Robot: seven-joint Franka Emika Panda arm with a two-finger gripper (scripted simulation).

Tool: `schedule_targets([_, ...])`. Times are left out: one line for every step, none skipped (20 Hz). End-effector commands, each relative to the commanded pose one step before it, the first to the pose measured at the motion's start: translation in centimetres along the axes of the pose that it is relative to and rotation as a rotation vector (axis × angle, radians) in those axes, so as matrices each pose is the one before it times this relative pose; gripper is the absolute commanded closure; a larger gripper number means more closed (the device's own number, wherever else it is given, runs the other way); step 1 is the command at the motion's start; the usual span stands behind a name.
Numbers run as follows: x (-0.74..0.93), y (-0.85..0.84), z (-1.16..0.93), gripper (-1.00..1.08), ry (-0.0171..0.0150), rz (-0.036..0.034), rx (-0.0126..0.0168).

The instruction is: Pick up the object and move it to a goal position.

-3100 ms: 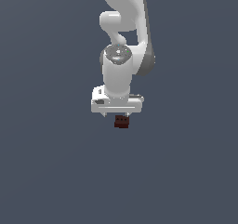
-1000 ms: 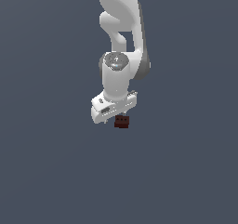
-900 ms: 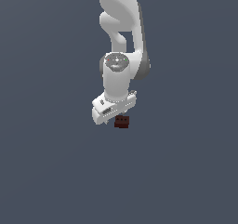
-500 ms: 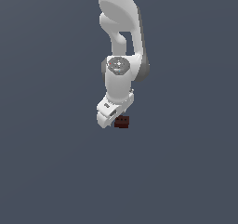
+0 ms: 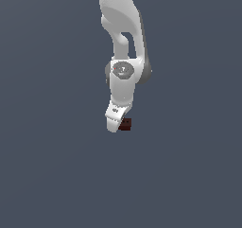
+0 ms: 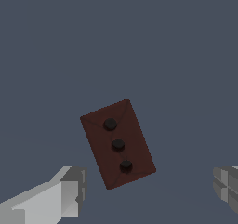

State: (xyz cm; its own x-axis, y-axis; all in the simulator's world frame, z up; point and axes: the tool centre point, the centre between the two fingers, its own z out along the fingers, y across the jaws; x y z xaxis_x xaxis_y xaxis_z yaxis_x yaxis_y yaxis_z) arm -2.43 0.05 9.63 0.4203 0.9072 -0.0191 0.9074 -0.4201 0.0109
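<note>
Exterior view: gripper point(image 5: 117, 124) low, the object point(image 5: 125, 124) just beside it toward the exterior view's right; finger spread not readable here. Risk of nudging the block aside during descent, being off-centre.

Wrist view: fingers point(image 6: 69, 190) spread wide, nothing held; object point(image 6: 118, 143) ahead between them, nearer one finger. Long axis skewed to the finger line, three dark marks along it; likely twist on closing.
</note>
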Motion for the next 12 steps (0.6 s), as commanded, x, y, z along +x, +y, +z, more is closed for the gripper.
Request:
schedule_targets([0.143, -0.422, 0.434, -0.92, 0.00346, -0.07784, 0.00211])
schedule_targets([0.068, -0.155, 0.159, -0.92, 0.00143, -0.02887, 0.00076])
schedule_targets([0.070, -0.146, 0.149, -0.92, 0.00143, -0.02732, 0.00067])
schedule_targets([0.070, -0.136, 0.139, -0.92, 0.00141, -0.02576, 0.00059])
schedule_targets([0.070, -0.126, 0.129, -0.92, 0.00138, -0.02421, 0.00051])
schedule_targets([0.069, -0.117, 0.119, -0.92, 0.00134, -0.02266, 0.00044])
schedule_targets([0.067, -0.108, 0.110, -0.92, 0.00129, -0.02110, 0.00037])
schedule_targets([0.066, -0.099, 0.100, -0.92, 0.00122, -0.01955, 0.00031])
schedule_targets([0.062, -0.090, 0.092, -0.92, 0.00115, -0.01798, 0.00026])
schedule_targets([0.059, -0.081, 0.083, -0.92, 0.00108, -0.01642, 0.00021])
schedule_targets([0.055, -0.073, 0.074, -0.92, 0.00099, -0.01486, 0.00017])
schedule_targets([0.051, -0.064, 0.066, -0.92, 0.00090, -0.01331, 0.00014])
